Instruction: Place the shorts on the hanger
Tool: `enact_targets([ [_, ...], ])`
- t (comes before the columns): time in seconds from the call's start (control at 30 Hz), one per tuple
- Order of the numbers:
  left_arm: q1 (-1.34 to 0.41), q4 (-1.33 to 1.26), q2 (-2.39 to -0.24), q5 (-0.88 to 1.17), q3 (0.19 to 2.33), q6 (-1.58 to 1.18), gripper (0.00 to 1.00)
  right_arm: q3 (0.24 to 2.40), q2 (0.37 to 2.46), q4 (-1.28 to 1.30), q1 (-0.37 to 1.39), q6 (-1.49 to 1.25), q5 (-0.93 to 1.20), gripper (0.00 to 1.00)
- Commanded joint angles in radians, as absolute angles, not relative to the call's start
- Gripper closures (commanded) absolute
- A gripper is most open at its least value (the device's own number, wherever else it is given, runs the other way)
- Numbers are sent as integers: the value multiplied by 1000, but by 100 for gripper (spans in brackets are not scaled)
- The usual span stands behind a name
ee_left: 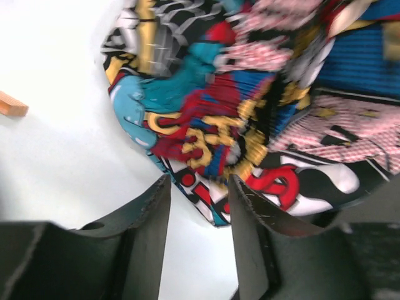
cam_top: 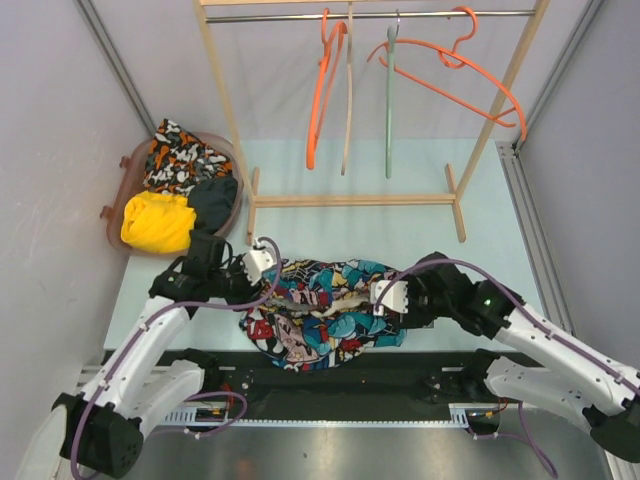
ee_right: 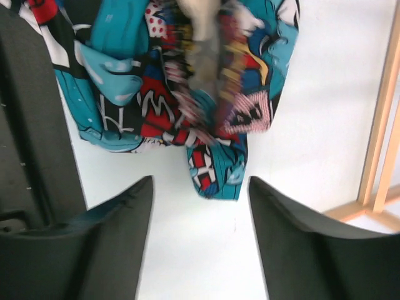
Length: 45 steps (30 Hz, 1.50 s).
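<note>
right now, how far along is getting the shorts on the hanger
Done: nothing that shows. The shorts lie bunched on the table. In hand: nothing; the left gripper and right gripper stand open at the cloth's two ends. Left: grip the shorts, lift them and drape them over the hanger, which hangs bare on the rail.

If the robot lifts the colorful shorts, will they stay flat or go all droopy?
Probably droopy: the shorts lie crumpled in soft folds on the table, so they'd likely sag from wherever they're pinched. They look like thin cloth, so likely light. A push would probably bunch them up.
</note>
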<state>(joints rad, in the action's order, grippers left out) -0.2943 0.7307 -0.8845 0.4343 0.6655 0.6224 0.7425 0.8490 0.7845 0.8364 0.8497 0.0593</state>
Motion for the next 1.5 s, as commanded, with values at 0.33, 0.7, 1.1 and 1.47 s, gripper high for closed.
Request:
enact_targets([
  [0.33, -282, 962, -836, 580, 989, 595, 29, 1040, 739, 879, 813, 539, 28, 12],
  [0.7, -278, 822, -931, 657, 1334, 345, 11, 1386, 857, 730, 479, 155, 159, 1],
  [1.1, -278, 630, -931, 575, 1390, 156, 5, 2218, 1418, 819, 80, 122, 291, 1],
  [1.47, -278, 617, -905, 557, 1327, 184, 5, 2388, 1621, 899, -115, 347, 483, 0],
])
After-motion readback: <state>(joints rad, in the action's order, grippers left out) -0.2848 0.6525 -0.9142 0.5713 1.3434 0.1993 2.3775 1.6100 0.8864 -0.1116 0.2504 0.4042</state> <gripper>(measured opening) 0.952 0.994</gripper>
